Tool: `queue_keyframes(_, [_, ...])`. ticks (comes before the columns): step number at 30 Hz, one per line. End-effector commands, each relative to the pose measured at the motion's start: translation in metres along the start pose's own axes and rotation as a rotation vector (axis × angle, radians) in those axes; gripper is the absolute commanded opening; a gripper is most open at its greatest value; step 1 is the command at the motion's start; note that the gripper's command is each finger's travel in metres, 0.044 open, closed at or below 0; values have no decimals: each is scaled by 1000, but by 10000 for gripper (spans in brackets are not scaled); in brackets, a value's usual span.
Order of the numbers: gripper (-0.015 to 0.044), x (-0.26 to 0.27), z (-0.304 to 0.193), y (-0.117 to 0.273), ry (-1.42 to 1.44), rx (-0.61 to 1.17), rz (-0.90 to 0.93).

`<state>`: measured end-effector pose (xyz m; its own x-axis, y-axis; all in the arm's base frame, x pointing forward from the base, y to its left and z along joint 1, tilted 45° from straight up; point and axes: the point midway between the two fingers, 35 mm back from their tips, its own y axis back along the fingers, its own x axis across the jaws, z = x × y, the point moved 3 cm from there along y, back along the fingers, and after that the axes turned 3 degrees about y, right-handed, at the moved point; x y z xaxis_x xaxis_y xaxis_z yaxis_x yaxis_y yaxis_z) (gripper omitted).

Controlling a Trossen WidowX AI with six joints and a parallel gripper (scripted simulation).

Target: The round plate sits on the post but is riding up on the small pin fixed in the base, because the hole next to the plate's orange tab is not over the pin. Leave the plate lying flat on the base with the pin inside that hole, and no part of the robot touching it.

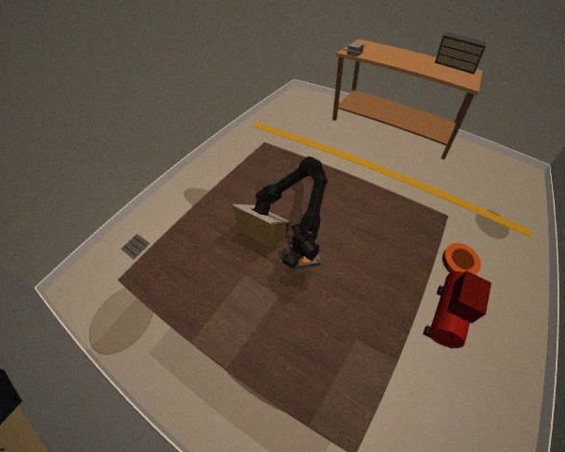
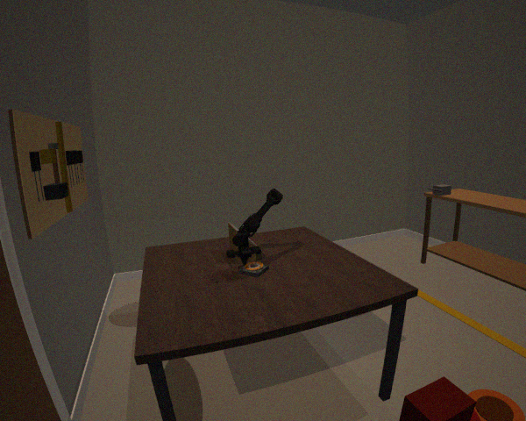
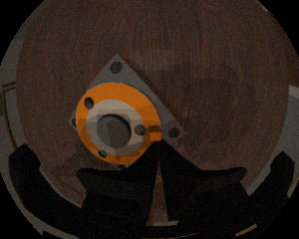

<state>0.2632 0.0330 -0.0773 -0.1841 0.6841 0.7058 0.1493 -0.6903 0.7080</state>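
Where the top view looks down on the table (image 1: 370, 243), the gripper (image 1: 292, 257) hangs over the grey base (image 1: 315, 261), hiding most of the plate (image 1: 304, 261). In the exterior view the plate (image 2: 253, 266) lies on the base (image 2: 260, 270) just beside the arm (image 2: 254, 219). The wrist view shows the fingers pinched together on nothing, tips at the plate's (image 3: 117, 126) edge, so turning it seems in hand; next it likely needs nudging round until its hole drops over the pin.
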Motion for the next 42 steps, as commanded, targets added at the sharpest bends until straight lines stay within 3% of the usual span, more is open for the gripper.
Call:
queue_keyframes(1, [0, 0, 7, 1, 13, -17, -2])
queue_keyframes(42, [0, 10, 39, 2, 14, -18, -1])
